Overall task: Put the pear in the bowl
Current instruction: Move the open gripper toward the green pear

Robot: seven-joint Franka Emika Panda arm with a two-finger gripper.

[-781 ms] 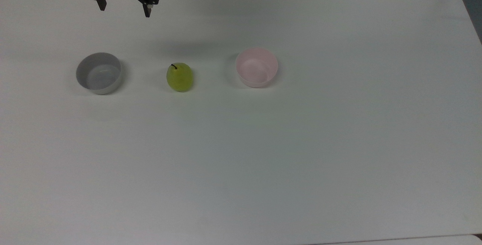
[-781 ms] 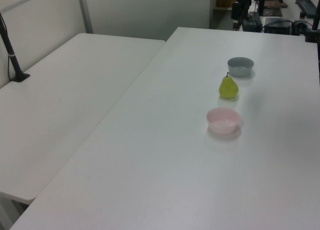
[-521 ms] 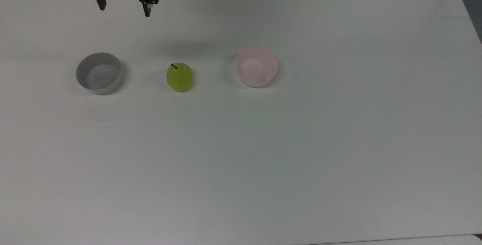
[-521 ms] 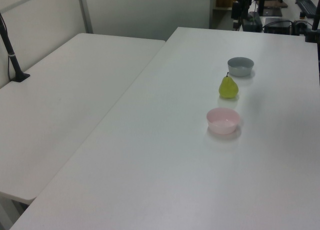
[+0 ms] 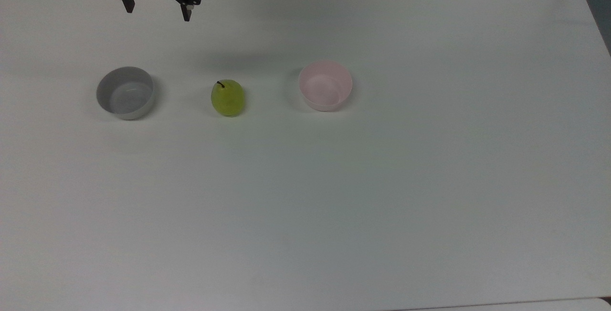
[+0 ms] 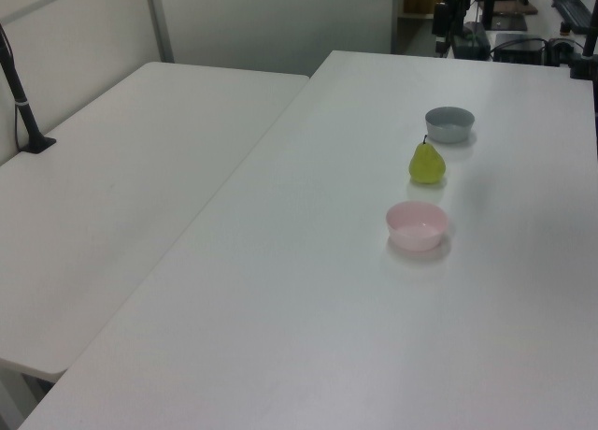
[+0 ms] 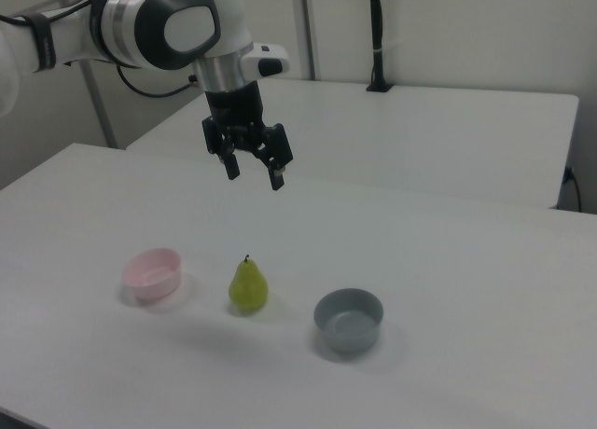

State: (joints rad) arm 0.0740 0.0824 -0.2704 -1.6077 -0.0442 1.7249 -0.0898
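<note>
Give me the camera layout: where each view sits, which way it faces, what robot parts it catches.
Top view: overhead, looking down on the table; the open claw hangs at the upper left.
Left view: off one table end, looking along the row: pink bowl nearest, pear, grey bowl farthest.
Right view: low and oblique from the long side, facing the arm and claw above the pear.
All three share the pear and both bowls.

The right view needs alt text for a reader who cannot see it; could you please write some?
An open gripper on a white robot arm hangs above a white table, holding nothing. Below it, in a row, stand a pink bowl, an upright pear and a grey bowl, all apart.
</note>
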